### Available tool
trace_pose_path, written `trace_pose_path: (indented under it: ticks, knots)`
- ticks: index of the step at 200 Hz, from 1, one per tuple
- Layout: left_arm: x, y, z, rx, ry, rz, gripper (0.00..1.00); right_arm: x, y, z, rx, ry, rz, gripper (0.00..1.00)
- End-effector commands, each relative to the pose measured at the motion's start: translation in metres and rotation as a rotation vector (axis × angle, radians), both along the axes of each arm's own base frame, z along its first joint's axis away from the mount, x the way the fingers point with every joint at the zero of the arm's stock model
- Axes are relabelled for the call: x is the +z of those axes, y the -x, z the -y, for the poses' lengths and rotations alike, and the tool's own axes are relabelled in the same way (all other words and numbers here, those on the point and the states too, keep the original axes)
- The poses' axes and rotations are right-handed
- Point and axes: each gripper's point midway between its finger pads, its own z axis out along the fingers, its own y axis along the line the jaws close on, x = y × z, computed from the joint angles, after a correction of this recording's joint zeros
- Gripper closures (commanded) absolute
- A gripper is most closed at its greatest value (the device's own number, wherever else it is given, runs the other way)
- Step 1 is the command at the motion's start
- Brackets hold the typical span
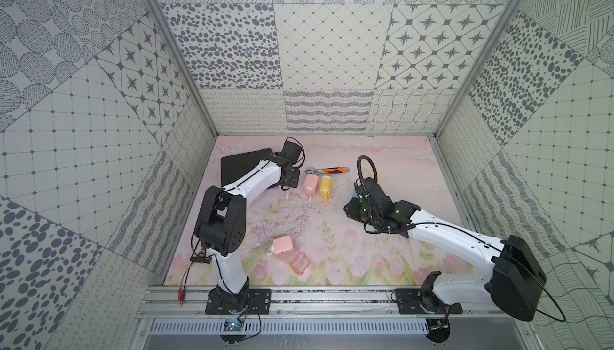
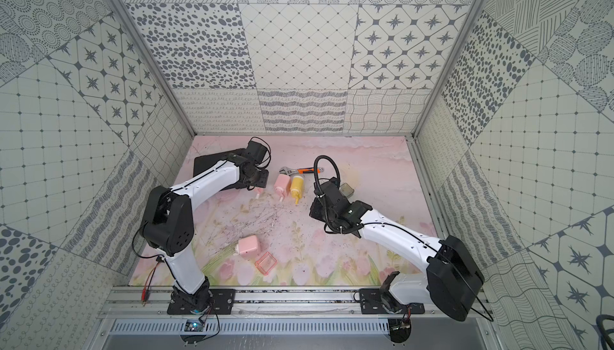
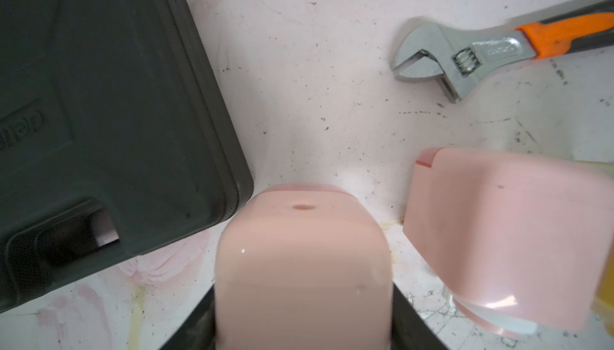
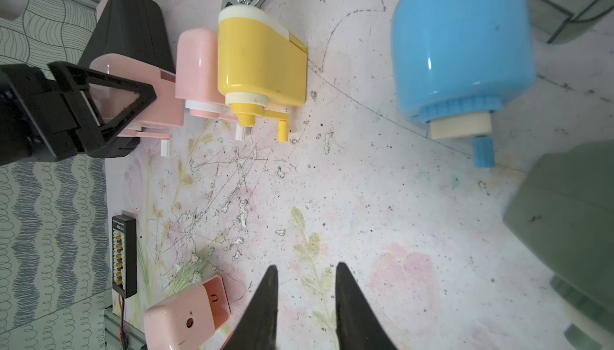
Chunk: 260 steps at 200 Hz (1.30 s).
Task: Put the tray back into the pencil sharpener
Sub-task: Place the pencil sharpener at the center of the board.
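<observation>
Pink tray, yellow sharpener, blue sharpener

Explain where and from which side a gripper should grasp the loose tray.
Probably from above, jaws across two opposite walls of the tray: it lies flat, thin walls standing, turned diagonally, so the jaws must turn to match.

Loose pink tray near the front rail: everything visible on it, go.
The tray is a small thin-walled box of see-through pink-red plastic, apparently empty, opening seemingly upward. It lies skewed on the floral mat near the front rail, close beside the fallen pink sharpener; contact there is unclear. Nothing grips it.
</observation>
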Motion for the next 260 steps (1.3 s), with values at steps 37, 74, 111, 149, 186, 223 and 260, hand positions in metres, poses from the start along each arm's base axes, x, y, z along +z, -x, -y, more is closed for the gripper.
trace_pose_path:
  ticks: [37, 74, 111, 149, 186, 223, 260]
  knots:
    - [-0.021, -0.008, 0.016, -0.010, 0.076, -0.033, 1.00, 0.004, 0.001, 0.006, -0.001, 0.012, 0.020, 0.68]
    - [-0.030, -0.010, 0.017, -0.030, 0.069, -0.034, 1.00, 0.006, 0.003, 0.008, 0.002, 0.016, 0.022, 0.67]
    - [-0.030, -0.009, 0.015, -0.041, 0.052, -0.029, 0.64, 0.008, 0.003, 0.007, 0.017, 0.020, 0.033, 0.65]
    - [-0.029, -0.008, 0.010, -0.040, 0.031, -0.027, 0.34, 0.017, 0.001, 0.005, 0.052, 0.043, 0.053, 0.63]
    - [-0.026, -0.008, 0.008, -0.038, 0.026, -0.018, 0.25, 0.026, 0.000, 0.006, 0.052, 0.045, 0.069, 0.62]
    - [0.011, -0.011, 0.004, -0.032, 0.043, 0.076, 0.20, 0.030, 0.001, 0.010, 0.045, 0.056, 0.072, 0.62]
    - [0.098, -0.008, -0.014, -0.035, 0.050, 0.370, 0.21, 0.030, -0.001, 0.027, -0.014, 0.135, 0.057, 0.62]
